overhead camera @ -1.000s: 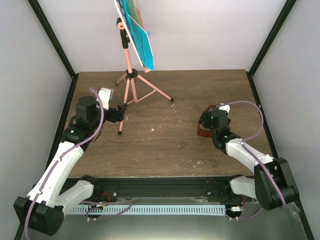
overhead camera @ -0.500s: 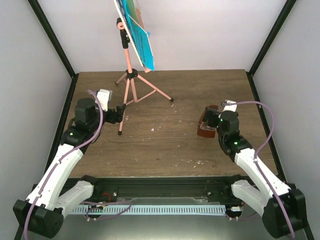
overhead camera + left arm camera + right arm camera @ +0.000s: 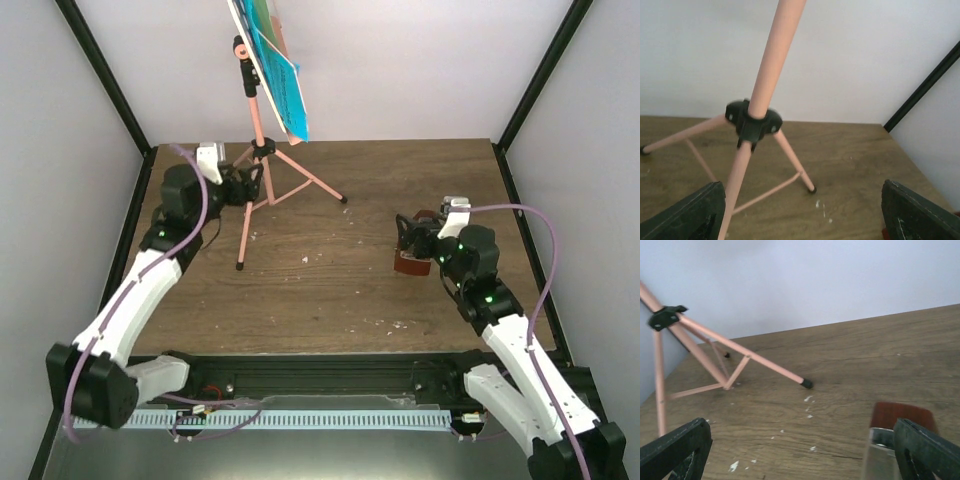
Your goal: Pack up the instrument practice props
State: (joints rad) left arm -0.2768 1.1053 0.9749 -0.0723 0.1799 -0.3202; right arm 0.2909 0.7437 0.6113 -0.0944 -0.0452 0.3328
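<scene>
Presently, left gripper (image 3: pixel 250 186) is found spread wide by the music stand (image 3: pixel 257 118), right gripper (image 3: pixel 405 240) likewise by the metronome (image 3: pixel 408 266).

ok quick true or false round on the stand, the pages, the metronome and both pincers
1. The pink music stand stands upright on its three legs. True.
2. The left pincer is clamped shut on the stand's pole. False: its jaws are open, close to the pole, holding nothing.
3. The blue sheet-music pages lie flat on the table. False: they rest on the stand's desk, high above the table.
4. The metronome sits on the table just by the open right pincer. True.
</scene>
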